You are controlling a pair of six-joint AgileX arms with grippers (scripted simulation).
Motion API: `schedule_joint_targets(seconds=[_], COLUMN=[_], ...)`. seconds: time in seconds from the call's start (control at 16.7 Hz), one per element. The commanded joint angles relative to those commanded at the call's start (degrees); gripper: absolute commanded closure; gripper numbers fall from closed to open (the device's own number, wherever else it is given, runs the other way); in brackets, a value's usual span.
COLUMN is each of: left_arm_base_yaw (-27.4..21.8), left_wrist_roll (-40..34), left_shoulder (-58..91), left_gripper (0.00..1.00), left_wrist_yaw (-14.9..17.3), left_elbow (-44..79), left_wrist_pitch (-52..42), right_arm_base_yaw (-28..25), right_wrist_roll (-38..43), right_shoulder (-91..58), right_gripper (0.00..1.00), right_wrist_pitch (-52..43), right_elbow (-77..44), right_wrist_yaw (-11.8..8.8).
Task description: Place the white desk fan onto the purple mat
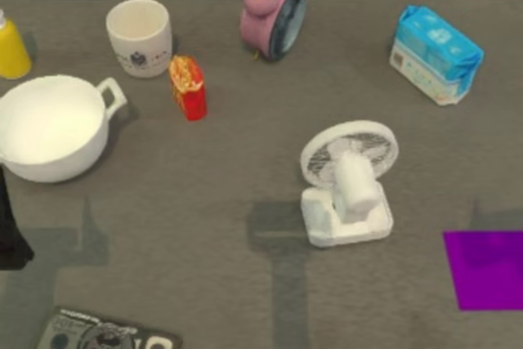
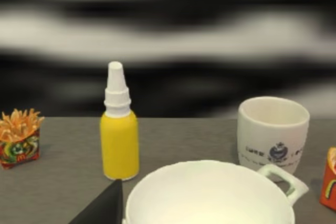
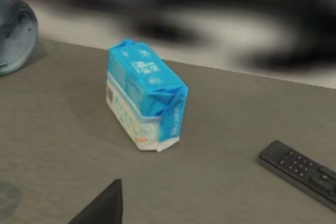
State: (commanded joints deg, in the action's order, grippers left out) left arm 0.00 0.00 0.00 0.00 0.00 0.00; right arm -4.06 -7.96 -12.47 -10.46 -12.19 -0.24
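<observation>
The white desk fan [image 1: 347, 185] stands upright on its square base, right of the table's middle, with its round grille head toward the far side. The purple mat [image 1: 486, 270] lies flat at the right edge, nearer the front than the fan, with bare table between them. Neither wrist view shows the fan or the mat. My left arm [image 1: 10, 234] shows as a dark shape at the left edge, in front of the white bowl; a dark tip of my left gripper [image 2: 102, 208] hangs over the bowl's rim. My right gripper [image 3: 102, 205] shows only as a dark tip, facing a blue pack.
A white handled bowl [image 1: 51, 124], white mug [image 1: 139, 36], yellow bottle [image 1: 11, 48] and red fries box [image 1: 189, 87] fill the back left. A pink alarm clock [image 1: 274, 14] and blue tissue pack [image 1: 435, 53] stand at the back. A black remote [image 3: 299, 171] lies near the pack.
</observation>
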Motion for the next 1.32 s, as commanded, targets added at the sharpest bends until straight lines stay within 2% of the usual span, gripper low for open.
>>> schedule_joint_targets(seconds=[0.24,0.96,1.14,1.32], left_arm_base_yaw=[0.0,0.0,0.0,0.0], left_wrist_roll=[0.0,0.0,0.0,0.0], left_shoulder=[0.0,0.0,0.0,0.0], left_gripper=[0.0,0.0,0.0,0.0], left_wrist_yaw=[0.0,0.0,0.0,0.0], left_elbow=[0.0,0.0,0.0,0.0], left_wrist_pitch=[0.0,0.0,0.0,0.0], right_arm_base_yaw=[-5.07,-22.78,-25.87,-27.81], right_wrist_roll=[-10.42,-46.41,-52.71,-56.72], right_shoulder=[-19.3,-92.51,-105.35,-113.01], right_gripper=[0.0,0.0,0.0,0.0], right_wrist_pitch=[-13.9,-62.04,-70.3,-75.5], right_elbow=[-18.75,-89.97,-102.93,-110.87], right_wrist_yaw=[0.11,0.58,0.56,0.53])
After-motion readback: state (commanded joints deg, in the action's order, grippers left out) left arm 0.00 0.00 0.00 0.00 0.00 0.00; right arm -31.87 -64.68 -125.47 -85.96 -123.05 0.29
